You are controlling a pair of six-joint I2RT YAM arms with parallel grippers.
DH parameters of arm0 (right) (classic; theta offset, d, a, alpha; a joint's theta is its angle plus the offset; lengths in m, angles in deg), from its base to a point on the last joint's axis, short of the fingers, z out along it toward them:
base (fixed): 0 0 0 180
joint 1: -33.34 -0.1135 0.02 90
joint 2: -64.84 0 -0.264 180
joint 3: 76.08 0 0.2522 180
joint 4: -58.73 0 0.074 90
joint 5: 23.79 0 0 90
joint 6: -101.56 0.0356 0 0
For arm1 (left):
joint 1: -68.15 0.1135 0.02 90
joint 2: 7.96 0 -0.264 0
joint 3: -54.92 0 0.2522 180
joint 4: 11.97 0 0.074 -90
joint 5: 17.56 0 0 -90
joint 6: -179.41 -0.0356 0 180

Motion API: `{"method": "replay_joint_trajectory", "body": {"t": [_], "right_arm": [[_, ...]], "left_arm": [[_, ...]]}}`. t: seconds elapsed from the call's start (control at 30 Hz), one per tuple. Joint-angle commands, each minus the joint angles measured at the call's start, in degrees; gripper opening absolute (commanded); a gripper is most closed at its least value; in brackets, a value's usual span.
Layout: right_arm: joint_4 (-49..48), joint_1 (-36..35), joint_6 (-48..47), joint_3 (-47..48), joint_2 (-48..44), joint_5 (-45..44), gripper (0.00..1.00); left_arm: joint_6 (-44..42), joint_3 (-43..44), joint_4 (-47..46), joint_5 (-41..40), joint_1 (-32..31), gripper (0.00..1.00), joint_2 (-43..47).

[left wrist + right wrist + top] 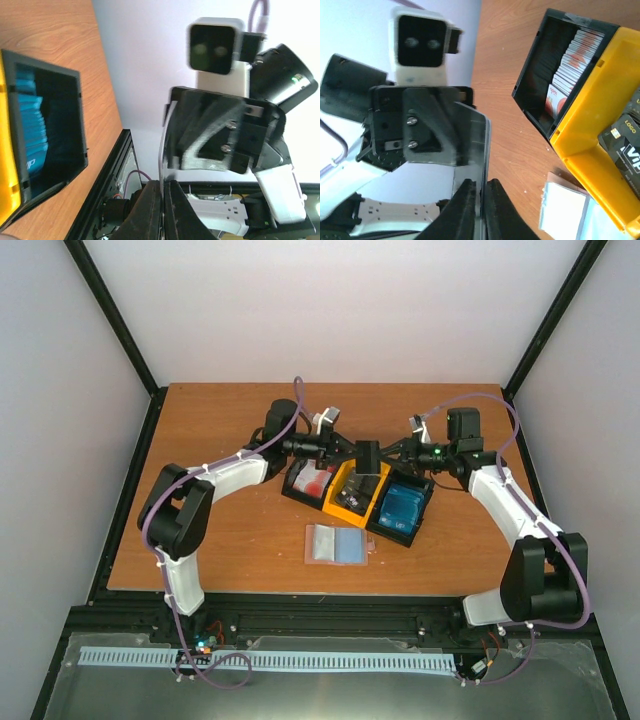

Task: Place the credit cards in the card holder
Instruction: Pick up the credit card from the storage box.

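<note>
A dark card (pixel 367 454) is held clamped by both the left claw (pixel 162 195) and the right claw (pixel 481 190), while the holder (pixel 338 544) is laid open on the surface (pixel 220 540) below them, to their near side.

3 bins (pixel 340 485) close behind card holder (pixel 338 544)
</note>
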Motion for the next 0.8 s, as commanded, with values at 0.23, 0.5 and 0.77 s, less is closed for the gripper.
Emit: {"method": "replay_joint_trajectory", "body": {"t": [0.23, 0.5, 0.77], "right_arm": [[-6.4, 0.9, 2.2, -0.1, -6.0, 2.9, 0.21], [-18.6, 2.0, 11.3, -5.1, -11.9, 2.4, 0.28], [-24.2, 2.0, 15.9, -5.4, -12.6, 3.9, 0.22]], "left_arm": [[0.9, 4.4, -4.3, 3.3, -0.2, 0.01, 2.8], [5.9, 4.8, -9.2, 5.6, 1.2, 0.01, 5.6], [16.0, 5.0, -20.3, 6.7, 1.6, 0.01, 6.5]]}}
